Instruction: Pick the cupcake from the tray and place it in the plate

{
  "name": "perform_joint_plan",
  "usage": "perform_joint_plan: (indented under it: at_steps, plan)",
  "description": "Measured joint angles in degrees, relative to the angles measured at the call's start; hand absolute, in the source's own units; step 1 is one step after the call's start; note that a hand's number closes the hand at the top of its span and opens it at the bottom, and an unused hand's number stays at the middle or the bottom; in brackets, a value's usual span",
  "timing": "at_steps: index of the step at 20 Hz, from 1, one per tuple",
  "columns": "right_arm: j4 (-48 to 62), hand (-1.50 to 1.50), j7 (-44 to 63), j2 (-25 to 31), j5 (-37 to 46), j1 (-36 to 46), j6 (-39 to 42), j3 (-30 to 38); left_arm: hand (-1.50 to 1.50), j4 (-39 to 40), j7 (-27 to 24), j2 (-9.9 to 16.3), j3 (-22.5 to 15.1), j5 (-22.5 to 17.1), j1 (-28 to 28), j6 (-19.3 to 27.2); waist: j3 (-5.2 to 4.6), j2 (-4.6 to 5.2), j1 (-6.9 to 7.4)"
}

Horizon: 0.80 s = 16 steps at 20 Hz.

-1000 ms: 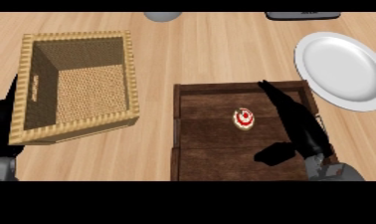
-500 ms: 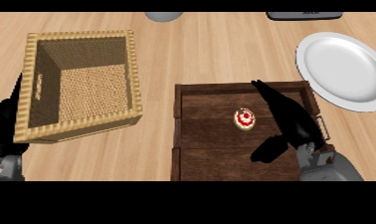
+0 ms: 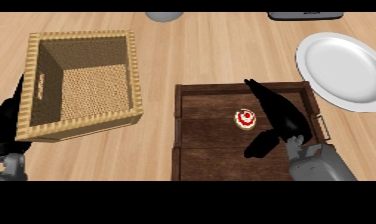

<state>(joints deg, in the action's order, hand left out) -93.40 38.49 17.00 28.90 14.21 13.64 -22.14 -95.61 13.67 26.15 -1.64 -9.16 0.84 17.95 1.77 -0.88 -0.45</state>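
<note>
— Cupcake [image 3: 245,119]?
— One, round, red-and-white topped, on the dark plank tray [image 3: 213,161].
— Hands?
— Right hand [image 3: 277,117] open, fingers straight, just beside it; left hand [image 3: 10,118] open by the woven basket [image 3: 81,123]. One smooth white plate [image 3: 341,71] on the wooden desk [image 3: 206,49].

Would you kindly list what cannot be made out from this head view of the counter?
- Right edge of the plate: cut off by the view's edge.
- Tray floor right of the cupcake: hidden by the right hand.
- Left hand: mostly hidden behind the wicker basket and cut by the left edge.
- Grey object and dark object at the top: cut off, unidentifiable.
</note>
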Motion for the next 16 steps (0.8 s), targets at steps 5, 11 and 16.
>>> perform_joint_plan:
  at_steps: [5,11,16]
  plan:
    - [1.9,-1.5,-0.6,-0.8,0.2,0.2,-0.3,0.1,0.0,-0.4,-0.2,-0.9,0.3,0.9,-0.5,-0.2,0.06,-0.03,0.1]
    - [5.0,1.5,-2.3,-1.4,1.2,0.2,-1.2,0.0,0.0,-0.7,-0.3,-1.7,0.7,1.6,-0.8,-0.6,0.04,-0.01,0.11]
    - [5.6,1.5,-4.6,-0.9,3.5,1.0,-1.6,-1.6,0.0,0.1,0.2,-2.1,1.5,2.0,-0.1,-1.2,0.03,-0.03,-0.2]
